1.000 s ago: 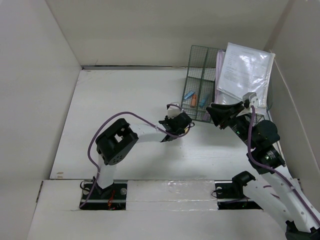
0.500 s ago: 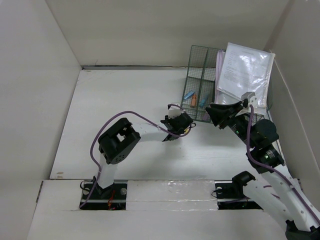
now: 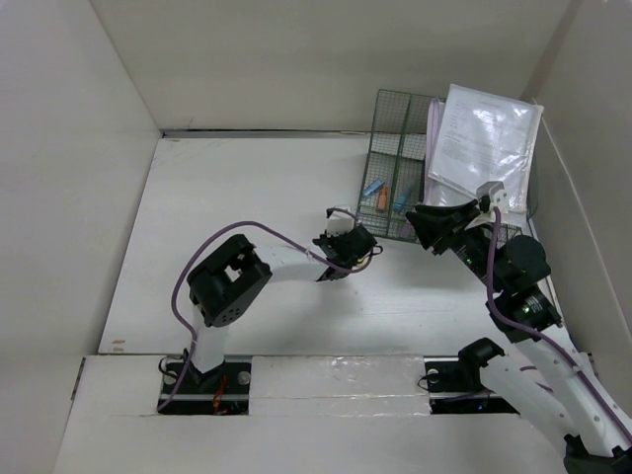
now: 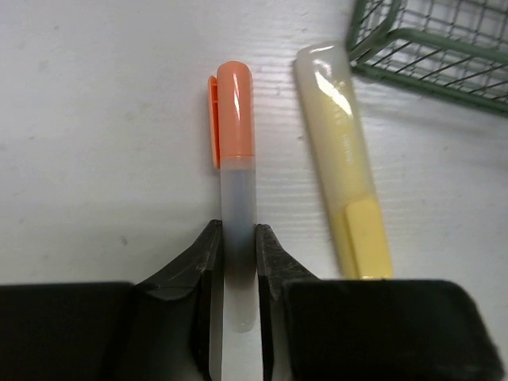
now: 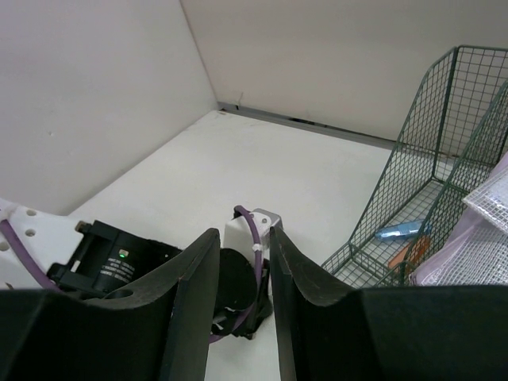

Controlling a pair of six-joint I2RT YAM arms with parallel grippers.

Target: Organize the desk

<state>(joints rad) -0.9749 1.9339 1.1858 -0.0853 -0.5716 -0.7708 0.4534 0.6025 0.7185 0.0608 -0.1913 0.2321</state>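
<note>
On the white surface (image 3: 247,197), which spans under both arms: left jaws clamped on the clear barrel of the orange-capped pen (image 4: 236,182), which lies flat; grip sits behind the cap, probably for a level lift. Yellow highlighter (image 4: 341,175) just beside, untouched. Both likely bound for the mesh rack (image 3: 393,148). Right jaws apart, empty, hovering near the rack.

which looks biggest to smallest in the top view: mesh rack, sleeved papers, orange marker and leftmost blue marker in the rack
1. green mesh rack, partly under the papers
2. sleeved papers
3. orange marker and leftmost blue marker: tiny, too alike to rank
</note>
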